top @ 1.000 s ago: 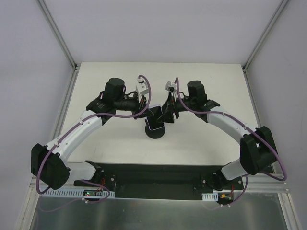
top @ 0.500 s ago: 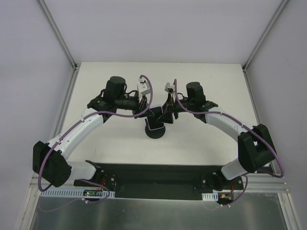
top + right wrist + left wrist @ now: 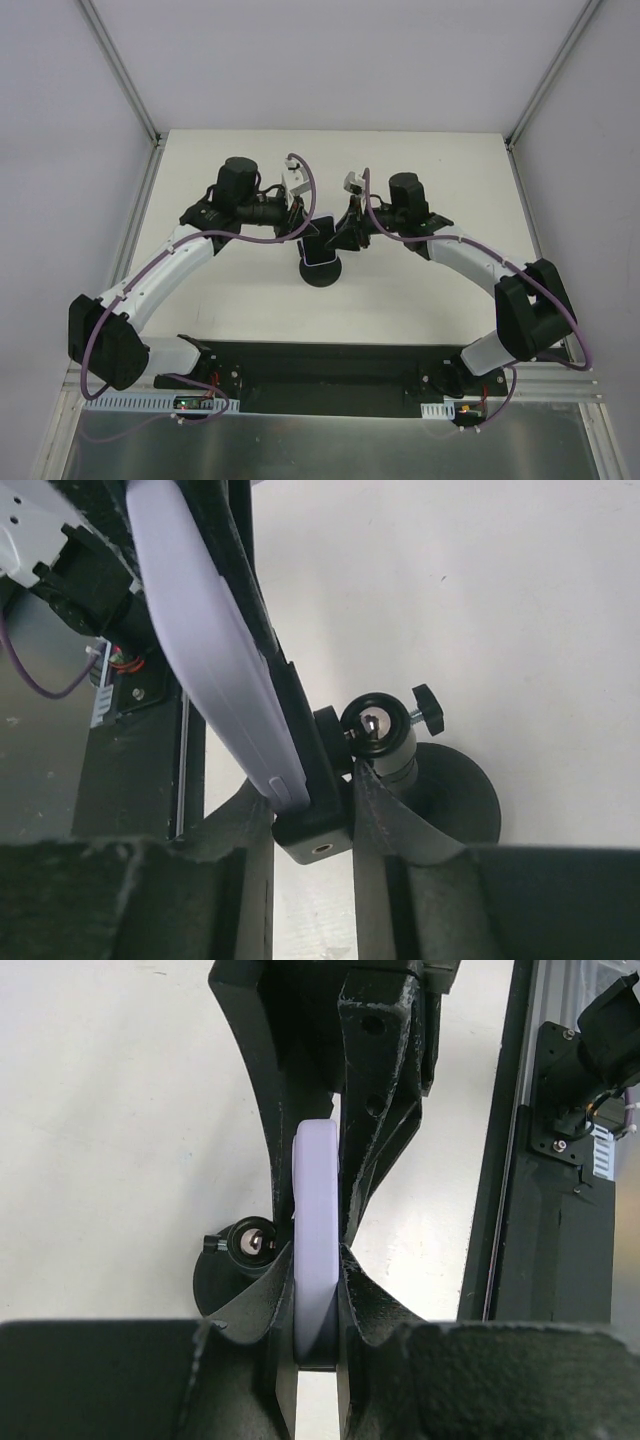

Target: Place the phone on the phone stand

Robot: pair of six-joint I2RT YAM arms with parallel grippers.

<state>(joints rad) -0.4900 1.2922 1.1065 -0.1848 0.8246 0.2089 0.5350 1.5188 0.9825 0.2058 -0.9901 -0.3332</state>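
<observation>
A cream table top [image 3: 420, 170] fills the middle of the top view. Plain pale grey-lavender panels close it in: a far wall [image 3: 330, 60], a left wall [image 3: 55, 160] and a right wall [image 3: 605, 190]. Aluminium frame posts run along the far left corner [image 3: 120, 70] and the far right corner [image 3: 555, 70]. Along the near edge lies a black plate [image 3: 330, 365], then a brushed metal sheet [image 3: 330, 450]. The light is even and soft, with faint shadows.

The cream table [image 3: 420, 180] carries the phone stand [image 3: 322, 277] near its middle.
</observation>
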